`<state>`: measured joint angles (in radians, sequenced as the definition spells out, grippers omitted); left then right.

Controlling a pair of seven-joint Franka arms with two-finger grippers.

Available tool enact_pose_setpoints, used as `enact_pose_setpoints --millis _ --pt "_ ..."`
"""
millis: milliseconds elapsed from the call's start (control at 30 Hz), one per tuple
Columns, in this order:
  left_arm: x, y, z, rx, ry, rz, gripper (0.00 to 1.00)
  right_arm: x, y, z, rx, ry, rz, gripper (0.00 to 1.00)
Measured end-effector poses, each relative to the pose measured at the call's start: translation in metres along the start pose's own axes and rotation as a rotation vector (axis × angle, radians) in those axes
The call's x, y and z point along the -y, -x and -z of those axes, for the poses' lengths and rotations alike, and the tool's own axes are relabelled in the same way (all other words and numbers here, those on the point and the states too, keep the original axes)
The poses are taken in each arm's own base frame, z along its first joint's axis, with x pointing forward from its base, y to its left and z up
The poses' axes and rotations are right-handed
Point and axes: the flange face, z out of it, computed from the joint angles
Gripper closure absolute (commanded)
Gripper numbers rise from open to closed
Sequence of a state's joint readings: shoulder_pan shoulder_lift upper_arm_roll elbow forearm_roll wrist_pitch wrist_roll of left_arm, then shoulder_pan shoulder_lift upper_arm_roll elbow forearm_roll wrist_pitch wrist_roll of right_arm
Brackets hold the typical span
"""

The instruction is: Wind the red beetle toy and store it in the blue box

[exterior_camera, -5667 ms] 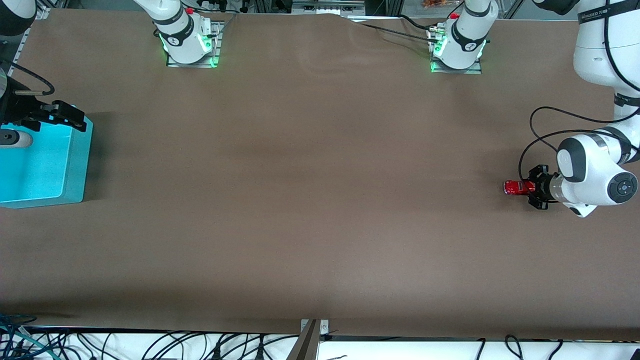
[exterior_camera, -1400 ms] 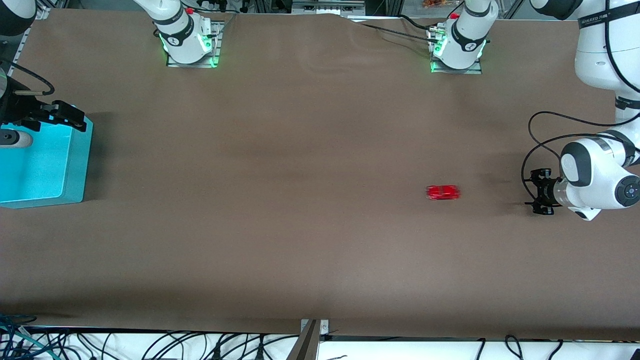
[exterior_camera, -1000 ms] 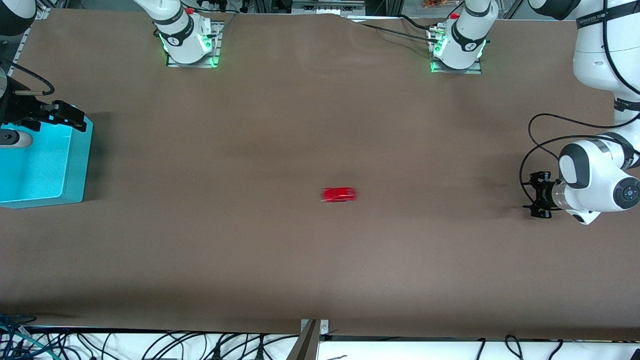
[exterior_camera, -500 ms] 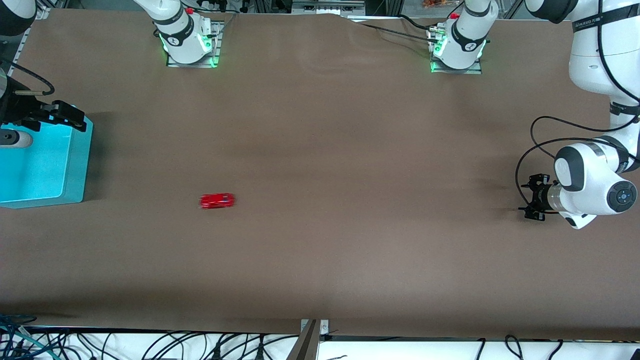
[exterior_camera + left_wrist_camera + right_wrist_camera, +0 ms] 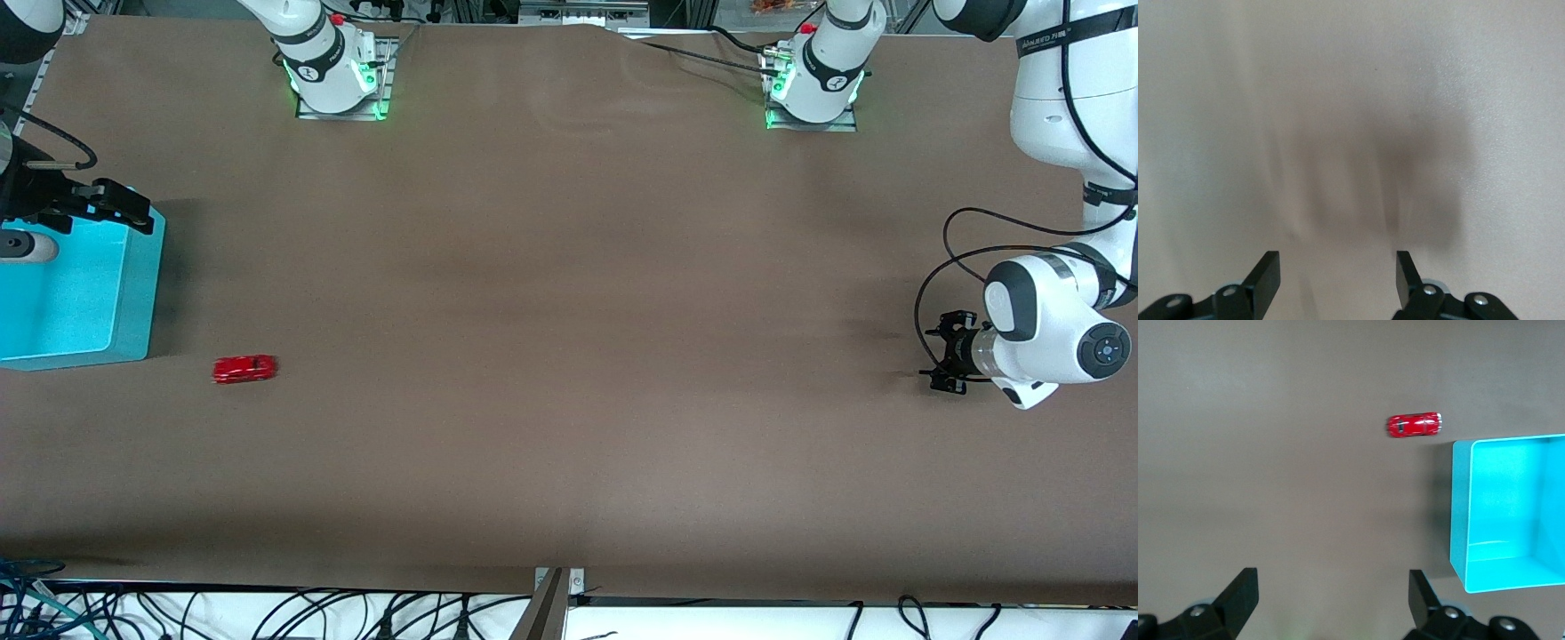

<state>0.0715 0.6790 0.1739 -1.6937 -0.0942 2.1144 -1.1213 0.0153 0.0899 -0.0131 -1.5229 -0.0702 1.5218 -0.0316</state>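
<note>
Beetle toy rolled clear across, now near blue box. Left gripper released, right gripper spread; still needs boxing.

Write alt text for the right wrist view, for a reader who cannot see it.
A small red car sits on the brown table, close to a corner of the open blue box but outside it and not touching. The right tool hangs above bare table, open and empty.
</note>
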Motion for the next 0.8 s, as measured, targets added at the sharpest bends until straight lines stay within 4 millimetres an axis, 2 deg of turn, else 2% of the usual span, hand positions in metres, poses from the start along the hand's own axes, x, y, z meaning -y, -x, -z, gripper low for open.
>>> enact_pose_setpoints --millis 100,167,233,267,433,800 --pt "-0.001 0.000 0.001 -0.001 0.003 -0.002 0.22 0.000 0.000 0.000 0.000 0.000 0.000 0.00" --pt "-0.001 0.000 0.003 -0.002 0.006 -0.002 0.18 0.000 0.000 0.000 0.000 0.000 0.000 0.00" --pt "-0.002 -0.001 0.004 -0.004 0.009 -0.003 0.09 0.000 0.000 0.000 0.000 0.000 0.000 0.00" --pt "-0.002 -0.001 0.005 -0.004 0.010 -0.003 0.00 0.000 0.000 0.000 0.000 0.000 0.000 0.00" --pt "-0.008 0.000 0.014 -0.012 0.031 -0.009 0.00 0.000 0.000 0.000 0.000 0.000 0.000 0.00" --pt "-0.032 0.003 0.064 -0.050 0.129 -0.068 0.00 0.000 0.000 0.000 0.000 -0.001 0.001 0.00"
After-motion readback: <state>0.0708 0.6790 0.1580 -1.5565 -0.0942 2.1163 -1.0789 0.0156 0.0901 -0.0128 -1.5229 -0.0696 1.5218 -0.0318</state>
